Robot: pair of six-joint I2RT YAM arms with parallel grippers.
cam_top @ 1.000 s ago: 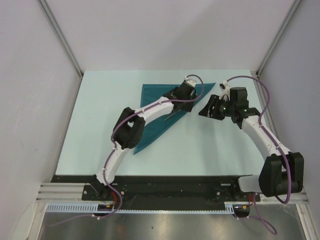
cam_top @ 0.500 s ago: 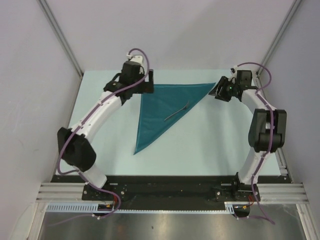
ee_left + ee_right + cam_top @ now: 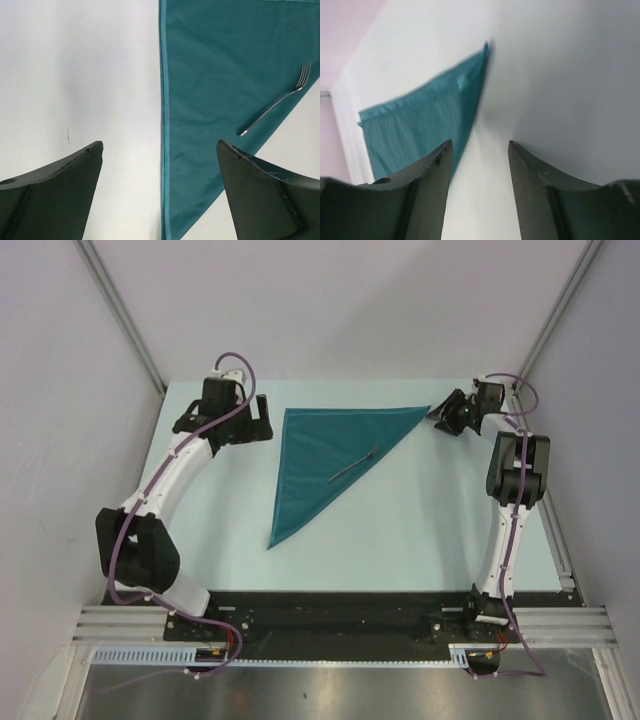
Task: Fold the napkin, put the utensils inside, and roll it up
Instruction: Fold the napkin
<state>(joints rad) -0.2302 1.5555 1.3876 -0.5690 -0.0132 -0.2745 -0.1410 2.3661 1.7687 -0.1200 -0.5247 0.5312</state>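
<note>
The dark teal napkin [image 3: 320,450] lies folded into a triangle in the middle of the table, its long point toward the near edge. A silver fork [image 3: 355,464] rests on it near the slanted edge. My left gripper [image 3: 262,420] is open just left of the napkin's upper left corner, holding nothing. In the left wrist view the napkin [image 3: 225,75] and fork [image 3: 275,107] lie ahead, with the left gripper [image 3: 160,145] over the hemmed edge. My right gripper [image 3: 436,418] is open beside the napkin's right tip. The right wrist view shows the napkin [image 3: 420,125] beyond the empty right gripper [image 3: 480,142].
The pale table [image 3: 400,530] is boxed in by white walls, with metal posts at the back left [image 3: 120,315] and back right [image 3: 560,310]. The right arm's elbow [image 3: 518,465] stands close to the right wall. A black rail [image 3: 330,610] runs along the near edge.
The left arm has pulled off the napkin to the far left and its jaws have opened. The fork now lies uncovered on the cloth. The right arm has drawn back toward the far right corner.
</note>
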